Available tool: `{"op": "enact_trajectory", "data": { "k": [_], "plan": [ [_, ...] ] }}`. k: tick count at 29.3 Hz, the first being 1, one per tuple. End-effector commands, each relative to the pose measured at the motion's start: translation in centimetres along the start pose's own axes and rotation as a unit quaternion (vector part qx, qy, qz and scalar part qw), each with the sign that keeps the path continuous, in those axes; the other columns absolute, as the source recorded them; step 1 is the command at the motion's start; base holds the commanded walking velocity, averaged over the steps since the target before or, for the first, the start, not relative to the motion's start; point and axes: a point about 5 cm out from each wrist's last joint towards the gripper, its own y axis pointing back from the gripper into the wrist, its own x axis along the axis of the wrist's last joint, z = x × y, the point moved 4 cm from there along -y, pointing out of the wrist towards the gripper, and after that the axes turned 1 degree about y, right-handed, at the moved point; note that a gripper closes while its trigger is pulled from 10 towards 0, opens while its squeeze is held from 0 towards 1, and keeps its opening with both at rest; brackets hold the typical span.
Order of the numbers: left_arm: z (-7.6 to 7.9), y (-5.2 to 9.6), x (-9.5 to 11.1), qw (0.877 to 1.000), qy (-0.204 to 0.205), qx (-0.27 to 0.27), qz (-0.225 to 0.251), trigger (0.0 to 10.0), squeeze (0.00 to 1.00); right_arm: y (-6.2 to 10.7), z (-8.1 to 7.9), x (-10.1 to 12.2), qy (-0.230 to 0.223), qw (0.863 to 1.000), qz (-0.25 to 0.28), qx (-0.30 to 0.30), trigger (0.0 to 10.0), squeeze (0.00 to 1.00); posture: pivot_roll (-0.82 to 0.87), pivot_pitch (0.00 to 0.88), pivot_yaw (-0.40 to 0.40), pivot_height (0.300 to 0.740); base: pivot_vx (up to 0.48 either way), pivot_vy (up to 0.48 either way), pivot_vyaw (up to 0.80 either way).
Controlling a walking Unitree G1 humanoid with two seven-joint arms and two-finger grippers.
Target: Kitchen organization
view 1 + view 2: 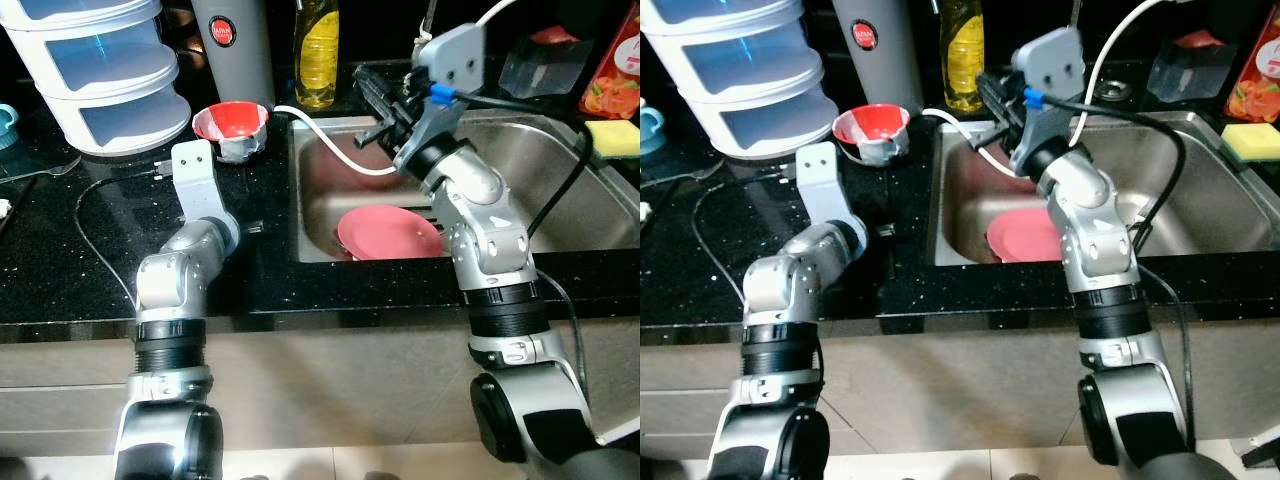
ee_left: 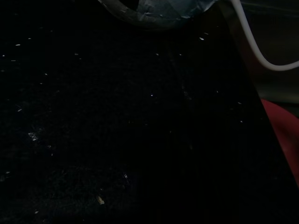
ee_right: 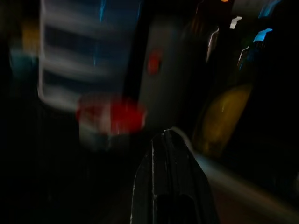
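Right hand (image 1: 372,92), fingers pressed together, is hovering over the sink's (image 1: 560,150) back-left corner, pink plate (image 1: 390,235) lying inside; left hand's state: can't tell.

Right wrist view smeared by blur, pink plate (image 1: 390,235) in the sink (image 1: 560,150) partly hidden behind the right arm, white drawer tower (image 1: 95,60) cut off at top — oil bottle (image 1: 316,55) likewise.

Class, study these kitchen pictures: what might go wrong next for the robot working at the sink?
1. The white cable drapes from the counter into the sink near the right tool; it might snag.
2. The red bowl sits by the sink's edge, ahead of the left tool; a careless reach may push it in.
3. The pink plate lies below the right arm and could be struck.
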Motion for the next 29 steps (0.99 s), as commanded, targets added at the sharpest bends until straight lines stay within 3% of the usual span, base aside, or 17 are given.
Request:
{"op": "enact_trajectory", "data": {
  "k": [1,3,5,12,13,14,16,17,18,20,25,28,29],
  "plan": [
    [-0.8,-0.5,-3.8,0.997,0.002,0.017,-0.076,0.0,0.0,0.4,-0.8,-2.4,0.001,0.998,-0.055,0.034,10.0,0.0,0.04,0.017,0.037,0.74,0.0,0.0,0.0],
    [-0.9,-0.5,-3.6,0.997,0.0,0.021,-0.074,0.0,0.0,1.5,-1.8,-3.9,0.021,0.991,-0.093,0.091,10.0,0.0,0.04,0.02,0.039,0.74,0.0,0.0,0.0],
    [-0.8,-0.4,-3.5,0.997,-0.002,0.024,-0.073,0.0,0.0,2.3,-2.4,-3.9,0.034,0.987,-0.093,0.13,10.0,0.0,0.03,0.023,0.044,0.74,0.0,0.0,0.0],
    [-0.6,-0.5,-3.4,0.997,-0.007,0.024,-0.071,0.0,0.0,2.6,-2.6,-3.8,0.04,0.985,-0.09,0.145,10.0,0.0,0.03,0.025,0.047,0.74,0.0,0.0,0.0],
    [-0.6,-0.4,-2.2,0.998,-0.04,0.034,-0.04,0.0,0.0,2.7,-2.9,-3.3,0.035,0.984,-0.077,0.155,10.0,0.0,0.03,0.027,0.049,0.74,0.0,0.0,0.0],
    [0.1,-0.1,0.1,0.996,-0.084,0.039,0.016,10.0,0.0,2.8,-3.0,-2.7,0.029,0.985,-0.062,0.159,10.0,0.0,0.03,0.027,0.049,0.74,0.0,0.0,0.0],
    [0.1,-0.1,0.1,0.996,-0.084,0.039,0.016,10.0,0.0,2.8,-3.0,-2.7,0.029,0.985,-0.062,0.159,10.0,0.0,0.03,0.027,0.049,0.74,0.0,0.0,0.0],
    [0.9,0.4,2.2,0.991,-0.111,0.04,0.063,10.0,0.0,2.9,-3.0,-2.3,0.024,0.985,-0.052,0.161,10.0,0.0,0.03,0.028,0.049,0.74,0.0,0.0,0.0],
    [1.7,0.8,3.6,0.988,-0.119,0.04,0.089,10.0,1.0,2.9,-3.0,-2.0,0.022,0.985,-0.046,0.162,10.0,0.0,0.03,0.027,0.05,0.74,0.0,0.0,0.0],
    [2.2,0.9,4.4,0.988,-0.11,0.046,0.095,10.0,1.0,2.8,-3.0,-1.9,0.021,0.985,-0.043,0.163,10.0,0.0,0.03,0.028,0.05,0.74,0.0,0.0,0.0],
    [2.1,0.5,3.9,0.991,-0.091,0.064,0.08,10.0,1.0,3.0,-3.2,-1.8,0.022,0.983,-0.044,0.178,10.0,0.0,0.02,0.03,0.052,0.74,0.0,0.0,0.0],
    [2.8,0.5,3.6,0.992,-0.079,0.06,0.075,10.0,1.0,3.2,-3.2,-2.0,0.023,0.982,-0.048,0.182,10.0,0.0,0.02,0.031,0.052,0.74,0.0,0.0,0.0],
    [3.2,0.4,3.4,0.993,-0.074,0.059,0.071,10.0,0.76,3.3,-3.1,-2.0,0.025,0.981,-0.05,0.183,10.0,0.0,0.02,0.032,0.051,0.74,0.0,0.0,0.0]
  ]
}}
